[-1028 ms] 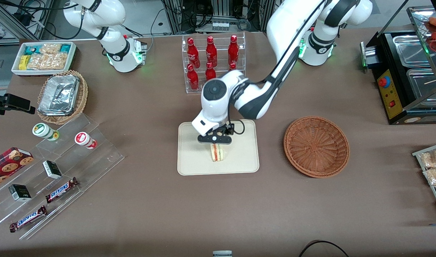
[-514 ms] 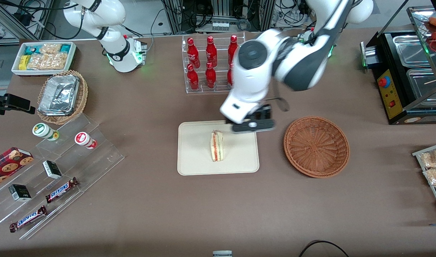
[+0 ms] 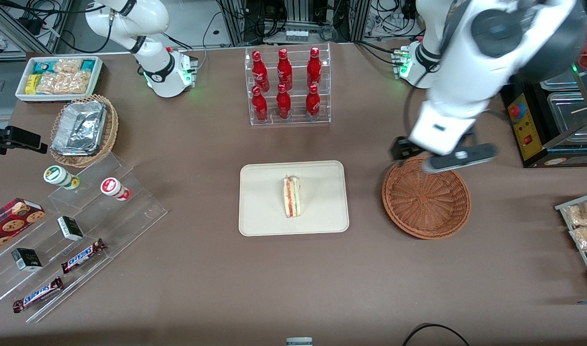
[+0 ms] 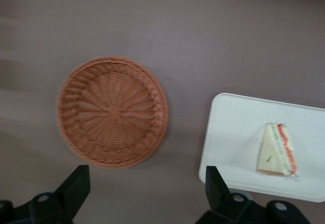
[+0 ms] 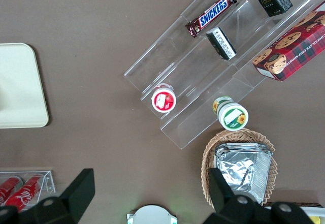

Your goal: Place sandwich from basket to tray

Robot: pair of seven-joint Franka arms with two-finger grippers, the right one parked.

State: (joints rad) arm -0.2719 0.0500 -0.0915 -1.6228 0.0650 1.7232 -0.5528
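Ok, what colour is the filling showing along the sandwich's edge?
Red-orange and green layers in the sandwich, clearest in the left wrist view.

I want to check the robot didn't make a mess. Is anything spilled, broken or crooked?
Nothing stands out. The sandwich lies whole on the tray, with no filling spilled. The basket sits upright on the table, with nothing in it. The end effector hangs open above the basket's edge, holding nothing.

Brown smooth, bare desk (image 3: 293,278), evenly lit. At twelve o'clock, metal racks (image 3: 298,19) with tangled cables. At ten o'clock, grey floor (image 3: 0,72).
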